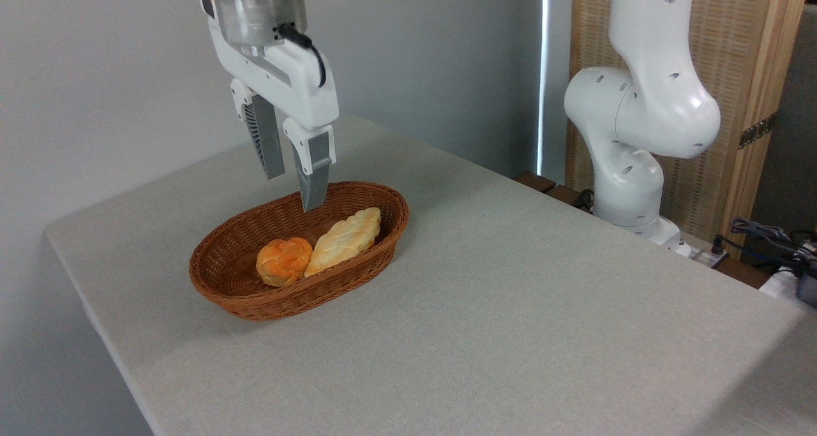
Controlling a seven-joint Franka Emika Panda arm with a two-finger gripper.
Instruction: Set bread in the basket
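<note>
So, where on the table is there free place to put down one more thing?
The table is bare right of the basket and in front of it, to the near edge. The basket's middle and right are crowded with the bread and bun, under the open gripper.

Below the glossy white plastic claw (293, 190), the basket (237, 290) is rough woven wicker; the bench (510, 308) is matt grey cloth.

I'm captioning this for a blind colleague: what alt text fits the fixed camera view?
A braided bread lies in a wicker basket beside a round bun on a grey table. The robot's gripper hangs open and empty above the basket.
</note>
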